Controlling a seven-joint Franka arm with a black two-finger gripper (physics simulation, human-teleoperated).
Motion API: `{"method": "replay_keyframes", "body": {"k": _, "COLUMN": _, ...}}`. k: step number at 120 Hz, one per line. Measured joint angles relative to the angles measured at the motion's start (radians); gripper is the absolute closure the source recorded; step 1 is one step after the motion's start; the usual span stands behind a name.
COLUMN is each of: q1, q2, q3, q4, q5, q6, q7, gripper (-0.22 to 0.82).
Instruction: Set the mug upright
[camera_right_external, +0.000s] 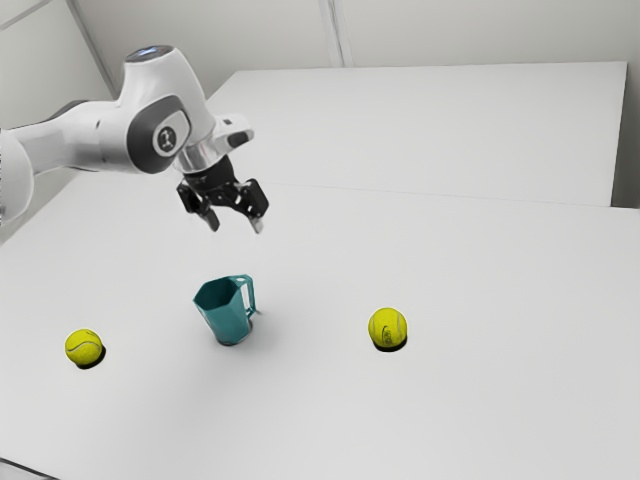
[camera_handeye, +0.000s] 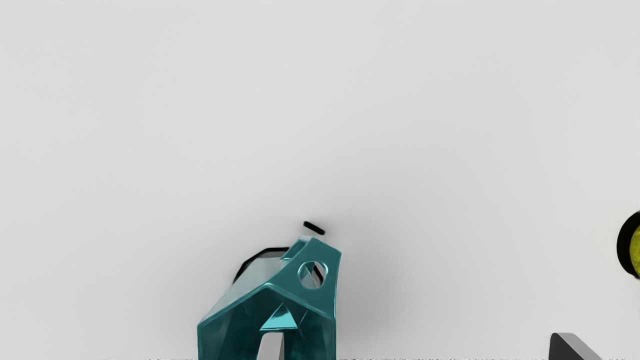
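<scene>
Mug (camera_right_external: 226, 314) — upright. Above it, gripper (camera_right_external: 236, 227), wide open — toppling risk if lowered, from finger (camera_handeye: 271, 347) catching rim (camera_handeye: 233, 305).

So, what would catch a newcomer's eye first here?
Probably the teal mug on the pale table, mouth up. Then the white arm reaching in from the exterior view's left, its black gripper open above the mug. Two bright yellow tennis balls lie apart, one on each side.

Ext. view: 1 mug (camera_right_external: 229, 322) & 2 tennis balls, i.e. one ball (camera_right_external: 84, 347) + another ball (camera_right_external: 388, 328). Wrist view: 1 mug, plus part of 1 ball, prob. one of those 2, mostly cut off.
</scene>
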Motion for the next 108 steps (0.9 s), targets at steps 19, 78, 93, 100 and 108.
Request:
{"method": "replay_keyframes", "body": {"k": 19, "q1": -0.086, "q2": 0.048, "q3": 0.075, "q4": 0.079, "q5": 0.005, "q6": -0.074, "q7": -0.007, "gripper": 0.03}}
{"method": "replay_keyframes", "body": {"k": 78, "q1": -0.104, "q2": 0.094, "q3": 0.086, "q4": 0.277, "q5": 0.019, "q6": -0.242, "q7": -0.023, "gripper": 0.02}}
{"method": "replay_keyframes", "body": {"k": 93, "q1": -0.115, "q2": 0.102, "q3": 0.099, "q4": 0.317, "q5": 0.021, "q6": -0.277, "q7": -0.025, "gripper": 0.02}}
{"method": "replay_keyframes", "body": {"k": 100, "q1": -0.116, "q2": 0.104, "q3": 0.1, "q4": 0.334, "q5": 0.022, "q6": -0.29, "q7": -0.025, "gripper": 0.02}}
{"method": "replay_keyframes", "body": {"k": 108, "q1": -0.117, "q2": 0.104, "q3": 0.099, "q4": 0.352, "q5": 0.022, "q6": -0.304, "q7": -0.026, "gripper": 0.02}}
